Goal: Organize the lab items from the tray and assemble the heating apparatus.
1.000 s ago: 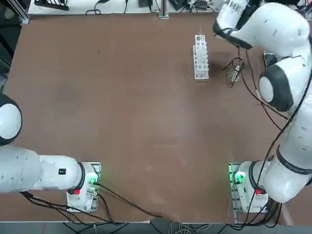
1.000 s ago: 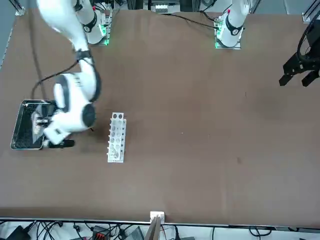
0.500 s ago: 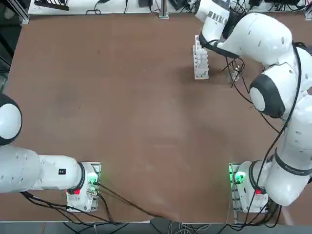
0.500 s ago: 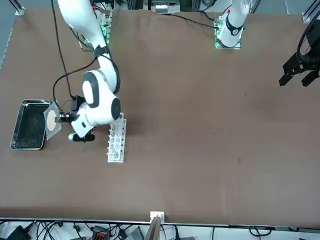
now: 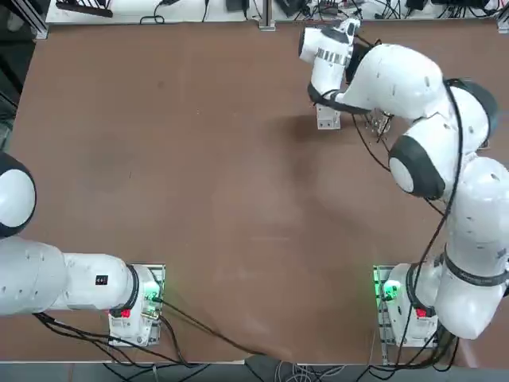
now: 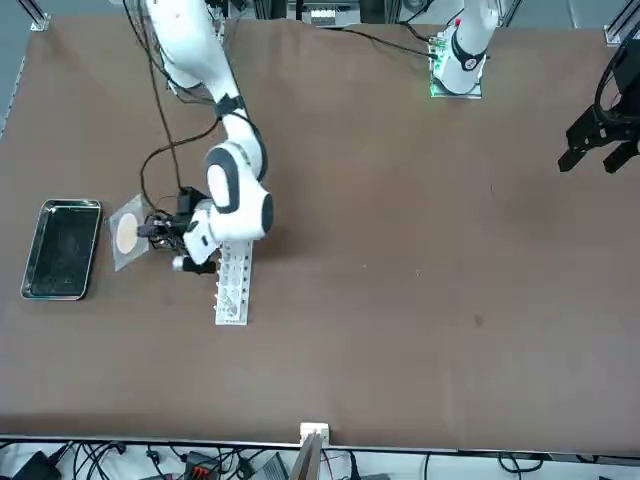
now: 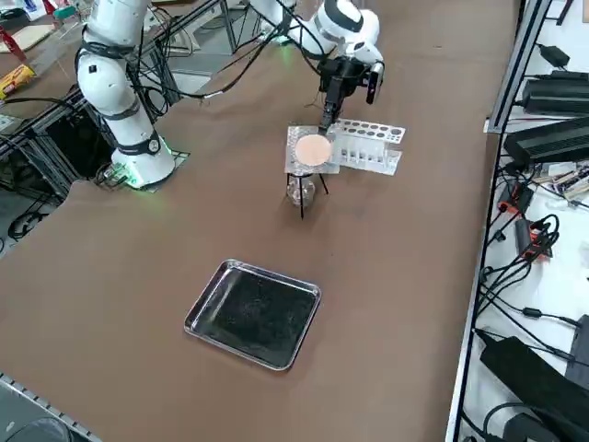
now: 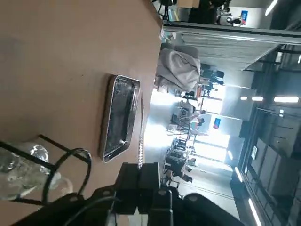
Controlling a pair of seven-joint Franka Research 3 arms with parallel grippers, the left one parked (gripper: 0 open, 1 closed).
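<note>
**Mesh carried above the tripod**

The right gripper (image 7: pixel 324 124) had its jaws clamped on one edge of the grey mesh (image 7: pixel 311 150), holding it tilted above the black tripod (image 7: pixel 304 189), with the glass burner (image 7: pixel 300 191) inside. The white rack (image 7: pixel 368 147) lay just beside them. The silver tray (image 7: pixel 254 312) sat well apart on the table (image 7: pixel 110 276).

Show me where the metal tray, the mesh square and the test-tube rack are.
metal tray (image 7: pixel 253 313): right side view, dark inner floor.
mesh square (image 6: pixel 126 233): front view, tan round centre.
test-tube rack (image 6: pixel 232 292): front view, top plate with holes.
</note>
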